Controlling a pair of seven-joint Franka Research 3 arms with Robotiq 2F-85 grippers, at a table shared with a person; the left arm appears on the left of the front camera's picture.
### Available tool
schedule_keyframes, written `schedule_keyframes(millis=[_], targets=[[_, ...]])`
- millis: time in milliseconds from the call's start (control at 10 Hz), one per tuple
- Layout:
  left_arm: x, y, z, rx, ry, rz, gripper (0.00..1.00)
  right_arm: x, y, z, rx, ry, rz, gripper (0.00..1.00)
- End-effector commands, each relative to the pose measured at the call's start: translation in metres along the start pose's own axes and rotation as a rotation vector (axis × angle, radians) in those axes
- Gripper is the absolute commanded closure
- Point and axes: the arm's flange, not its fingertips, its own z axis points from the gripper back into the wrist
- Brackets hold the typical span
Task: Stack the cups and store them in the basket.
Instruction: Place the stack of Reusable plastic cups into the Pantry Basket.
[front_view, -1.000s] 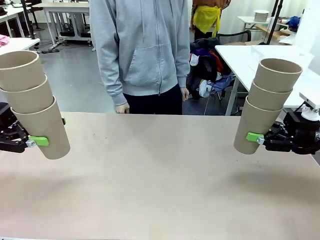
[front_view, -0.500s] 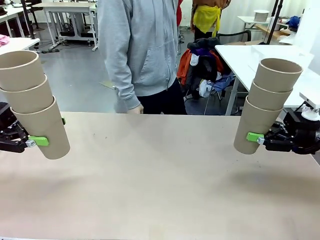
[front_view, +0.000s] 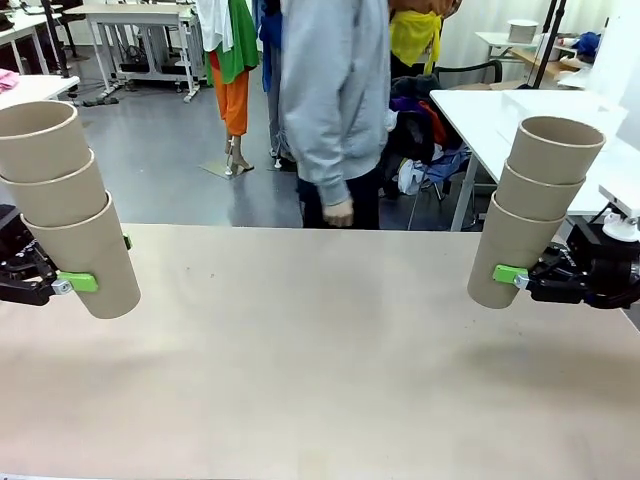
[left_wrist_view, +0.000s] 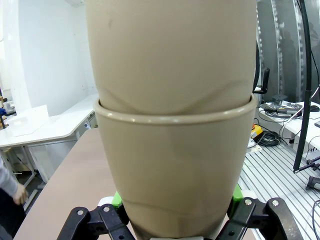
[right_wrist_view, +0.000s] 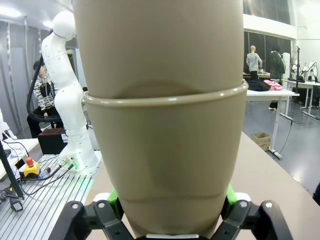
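At the table's left edge, a stack of three tan cups (front_view: 65, 210) tilts slightly outward above the surface. My left gripper (front_view: 100, 262) is shut on its bottom cup, green pads (front_view: 78, 282) against the wall. A second stack of three cups (front_view: 535, 210) hangs at the right edge with my right gripper (front_view: 515, 268) shut on its lowest cup. In the left wrist view the cups (left_wrist_view: 175, 125) rise from the left gripper (left_wrist_view: 175, 220). Likewise the right wrist view has the cups (right_wrist_view: 160, 125) clamped in the right gripper (right_wrist_view: 167, 215). The basket is out of view.
The wooden table (front_view: 320, 350) stretches bare between the two stacks. A person (front_view: 335, 100) in a grey hoodie stands side-on at the far edge, one hand (front_view: 340, 212) hanging near it. A white table (front_view: 520, 110) stands behind at the right.
The person has turned and walked to the right along the far edge. Both arms and their cup stacks have stayed where they were.
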Motion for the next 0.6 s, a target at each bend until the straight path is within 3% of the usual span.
schedule_keyframes(millis=[0,500], targets=[[0.0034,-0.0011,0.0011,0.002,-0.007,-0.008,0.15,0.0044,0.0001,0.0003,-0.004,-0.004,0.011,0.17],[0.0034,-0.0011,0.0011,0.002,-0.007,-0.008,0.15,0.0044,0.0001,0.0003,-0.004,-0.004,0.011,0.17]])
